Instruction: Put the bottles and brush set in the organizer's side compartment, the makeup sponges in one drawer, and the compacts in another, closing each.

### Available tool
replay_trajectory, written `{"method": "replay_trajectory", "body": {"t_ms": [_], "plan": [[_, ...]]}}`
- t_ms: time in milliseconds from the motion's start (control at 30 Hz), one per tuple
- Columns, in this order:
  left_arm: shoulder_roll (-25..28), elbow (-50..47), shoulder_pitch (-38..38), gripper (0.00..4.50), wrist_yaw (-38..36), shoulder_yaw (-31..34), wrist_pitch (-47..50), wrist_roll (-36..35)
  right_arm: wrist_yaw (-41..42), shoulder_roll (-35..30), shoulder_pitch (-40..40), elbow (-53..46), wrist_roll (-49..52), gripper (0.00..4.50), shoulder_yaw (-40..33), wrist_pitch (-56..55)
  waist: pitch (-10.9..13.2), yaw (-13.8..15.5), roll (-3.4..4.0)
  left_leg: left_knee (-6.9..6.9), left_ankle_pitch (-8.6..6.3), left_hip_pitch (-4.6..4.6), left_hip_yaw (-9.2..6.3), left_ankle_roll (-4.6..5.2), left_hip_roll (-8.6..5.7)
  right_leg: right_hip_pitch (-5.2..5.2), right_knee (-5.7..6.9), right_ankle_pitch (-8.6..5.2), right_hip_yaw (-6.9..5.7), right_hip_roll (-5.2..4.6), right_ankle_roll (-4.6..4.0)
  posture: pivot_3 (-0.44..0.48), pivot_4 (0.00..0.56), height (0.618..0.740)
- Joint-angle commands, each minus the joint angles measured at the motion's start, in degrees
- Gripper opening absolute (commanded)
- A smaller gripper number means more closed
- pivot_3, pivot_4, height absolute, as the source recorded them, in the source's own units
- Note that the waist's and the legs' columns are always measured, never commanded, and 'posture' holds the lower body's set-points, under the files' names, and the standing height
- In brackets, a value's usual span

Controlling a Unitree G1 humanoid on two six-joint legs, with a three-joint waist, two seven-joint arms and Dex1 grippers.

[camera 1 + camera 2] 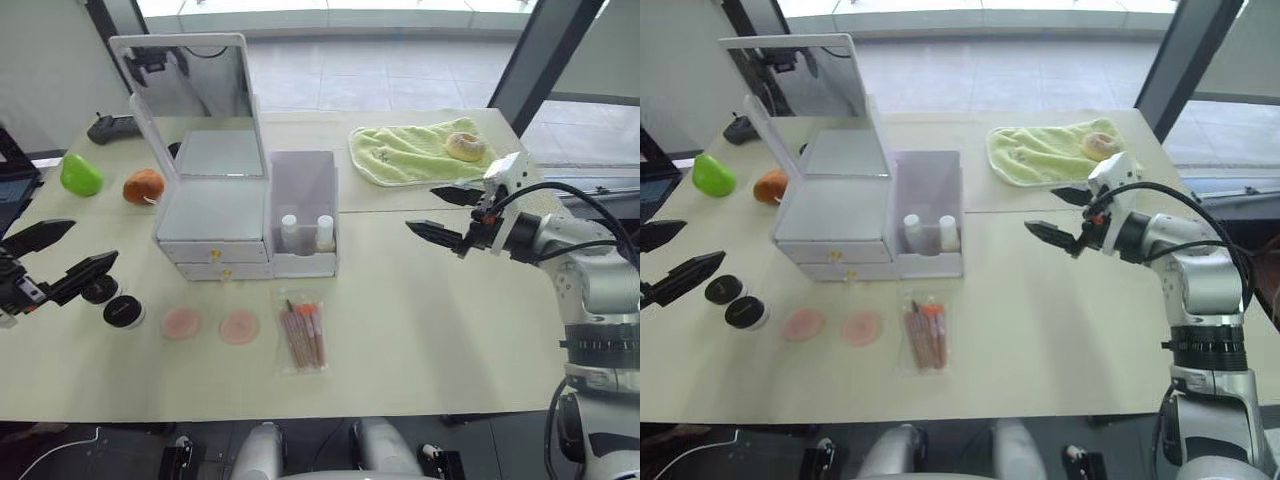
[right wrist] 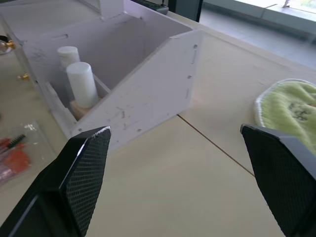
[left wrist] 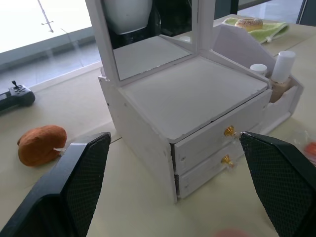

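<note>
The pale grey organizer [image 1: 212,212] stands mid-table with its mirror lid [image 1: 190,85] upright and both gold-knobbed drawers [image 1: 214,256] shut. Its opaque side compartment [image 1: 304,195] holds the two white-capped bottles [image 1: 289,231] [image 1: 325,229], standing upright. On the table in front lie the brush set [image 1: 301,336], two peach makeup sponges [image 1: 181,323] [image 1: 239,326] and two black compacts [image 1: 124,312] [image 1: 98,291]. My left gripper [image 1: 92,241] hovers open just left of the compacts, holding nothing. My right gripper [image 1: 421,209] is open and empty, a hand's width right of the side compartment.
A green towel [image 1: 400,152] with a ring-shaped pastry [image 1: 465,146] lies at the back right. A green fruit [image 1: 80,175], an orange fruit-shaped object [image 1: 144,186] and a black controller [image 1: 112,127] sit at the back left. The table's front edge runs just below the brush set.
</note>
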Motion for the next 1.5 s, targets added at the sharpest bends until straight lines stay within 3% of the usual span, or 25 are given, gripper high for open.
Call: {"method": "replay_trajectory", "body": {"t_ms": [33,167,333,433,567,667,767,900,1067,1300,1500], "plan": [[3.94,-6.27,-2.51,4.50,-2.56,-4.52,5.80,-3.76,0.55,-1.24,1.20,-10.17,4.72,4.45,1.13,6.38,-0.02,0.73,-0.06,0.00,0.00,-0.05,0.01,0.00,0.03,-0.17,0.00,0.00,0.00,0.01,0.00,0.000,0.150,0.740],[8.07,-8.79,-6.93,4.50,-4.65,-13.82,9.11,-1.83,1.49,-2.79,2.62,-16.99,3.38,4.45,8.13,9.38,-0.08,0.70,-0.17,-0.07,-0.01,-0.06,0.22,-0.01,0.02,-0.17,-0.09,-0.06,0.20,0.01,0.10,0.000,0.150,0.740],[8.29,-13.44,-12.63,4.50,-1.66,-21.97,13.39,-0.88,-1.17,-1.74,4.39,-23.63,5.55,4.45,9.01,12.02,-0.06,0.28,-0.30,-0.08,0.00,-0.04,0.50,0.00,0.14,-0.28,0.00,-0.24,0.42,0.12,0.45,0.000,0.150,0.740],[12.67,-16.86,-16.48,4.50,2.15,-27.90,31.18,-6.85,-3.68,-2.30,5.80,-26.13,7.99,4.45,8.03,17.70,0.00,0.21,-0.48,-0.11,-0.01,0.12,0.72,0.00,0.24,-0.25,0.05,-0.24,0.60,0.24,0.49,0.000,0.150,0.740],[11.77,-15.52,-23.19,4.50,2.91,-31.15,46.93,-18.28,-10.64,-0.99,8.17,-30.18,10.76,4.45,6.83,26.87,0.02,0.31,-0.60,-0.09,-0.01,0.14,0.80,0.01,0.25,-0.27,0.07,-0.24,0.82,0.39,0.60,0.000,0.150,0.740],[6.64,-13.64,-25.92,3.93,7.34,-33.05,52.92,-20.95,-10.27,4.12,5.08,-25.04,24.21,4.50,2.43,44.52,0.02,0.07,-0.65,-0.09,-0.01,0.18,0.87,0.01,0.26,-0.28,0.08,-0.24,0.88,0.40,0.62,0.000,0.150,0.740],[-1.67,-11.59,-27.71,3.04,14.76,-33.75,59.12,-23.51,-17.70,10.23,2.38,-16.09,26.86,4.50,-0.98,57.73,0.00,-0.04,-0.64,-0.08,-0.01,0.34,0.90,0.02,0.26,-0.19,0.14,-0.20,0.97,0.45,0.60,0.000,0.150,0.740],[-9.51,-10.05,-25.70,1.74,20.67,-35.75,60.58,-21.13,-26.71,12.44,1.59,-6.05,38.46,4.50,-0.60,59.95,-0.06,0.30,-0.85,-0.05,-0.01,0.21,0.87,0.02,0.24,-0.28,0.08,-0.10,1.02,0.46,0.47,0.000,0.150,0.740],[-13.88,-11.20,-23.61,0.15,25.44,-37.80,58.59,-16.96,-38.19,16.81,-0.07,4.69,43.80,4.50,-1.43,59.95,-0.08,0.13,-0.87,-0.05,-0.01,0.22,0.90,0.03,0.17,-0.29,0.06,0.05,1.10,0.45,0.28,0.000,0.150,0.740],[-16.27,-12.72,-19.42,0.07,28.71,-41.08,56.87,-11.97,-46.23,23.65,-0.97,12.52,42.31,4.50,0.21,59.95,-0.16,-0.20,-0.84,-0.06,-0.01,0.28,0.94,0.02,0.20,-0.27,0.04,-0.08,1.21,0.52,0.55,0.000,0.150,0.740],[-16.00,-13.47,-18.17,0.07,29.45,-42.93,56.30,-8.85,-46.92,28.95,-2.23,15.64,37.94,4.50,2.27,59.95,-0.56,-0.73,-0.68,-0.08,-0.02,0.34,0.92,0.02,0.34,-0.23,0.04,-0.09,1.22,0.69,0.55,0.000,0.150,0.740]]}}
